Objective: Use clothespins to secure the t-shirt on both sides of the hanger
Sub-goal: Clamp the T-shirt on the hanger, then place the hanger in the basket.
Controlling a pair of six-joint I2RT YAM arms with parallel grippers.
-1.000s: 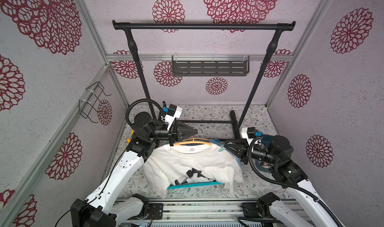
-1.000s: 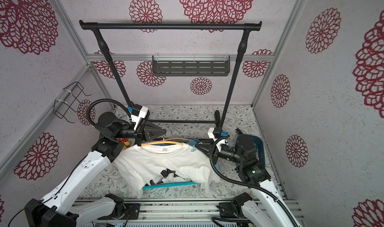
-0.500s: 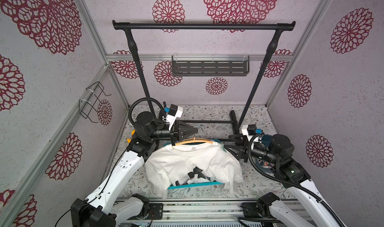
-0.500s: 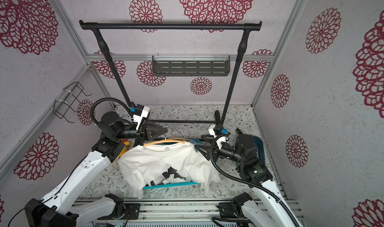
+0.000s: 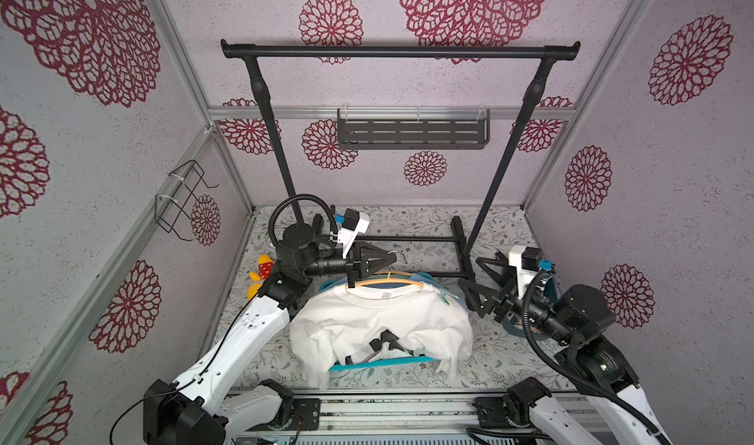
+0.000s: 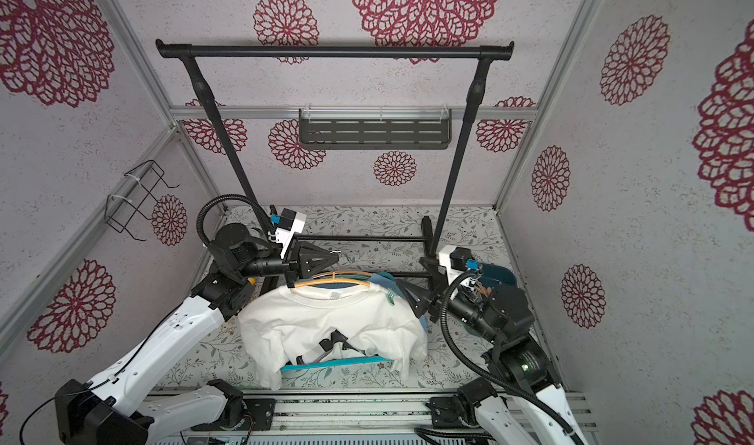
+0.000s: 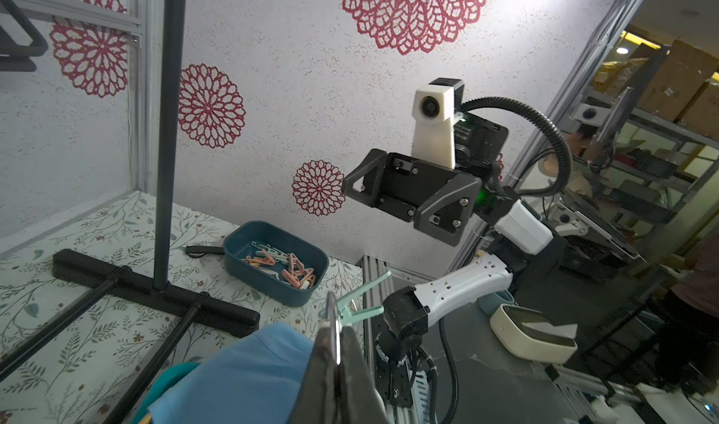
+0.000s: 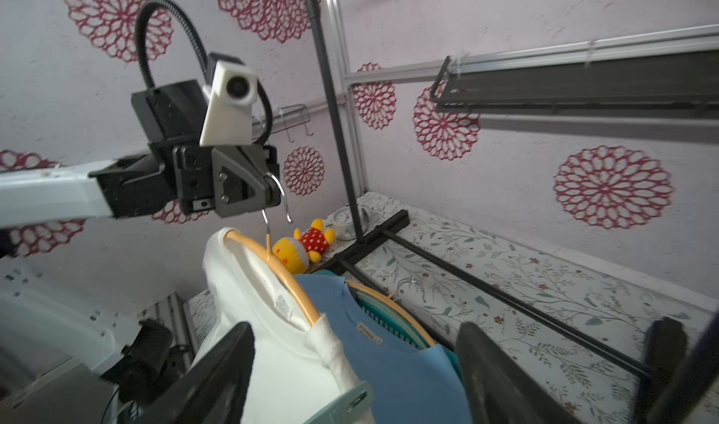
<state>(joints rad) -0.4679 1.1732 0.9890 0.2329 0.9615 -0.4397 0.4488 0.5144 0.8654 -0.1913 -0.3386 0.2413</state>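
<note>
The white knit t-shirt [image 5: 379, 320] drapes in soft folds over a curved orange hanger [image 8: 299, 296], and the left gripper [image 5: 387, 258] is pinched closed on the hanger's thin wire hook at mid-scene. A mint-green plastic clothespin [image 5: 444, 298] (a slim spring clip with splayed handles) bites the shirt's right shoulder at the hanger's end. Just right of it, the right gripper [image 5: 471, 277] has its black triangular jaws spread wide, gripping nothing. In the right wrist view the clip lies low between the two fingers. More clothespins [image 7: 287, 264], pink, orange and pale, lie heaped in a rounded dark-blue tub [image 7: 260, 282] on the leaf-printed floor [image 5: 408, 220] at the right. A second ago those jaws were closed at the shoulder; now they are open and drawn back to the right, with the clip left on the cloth.
</note>
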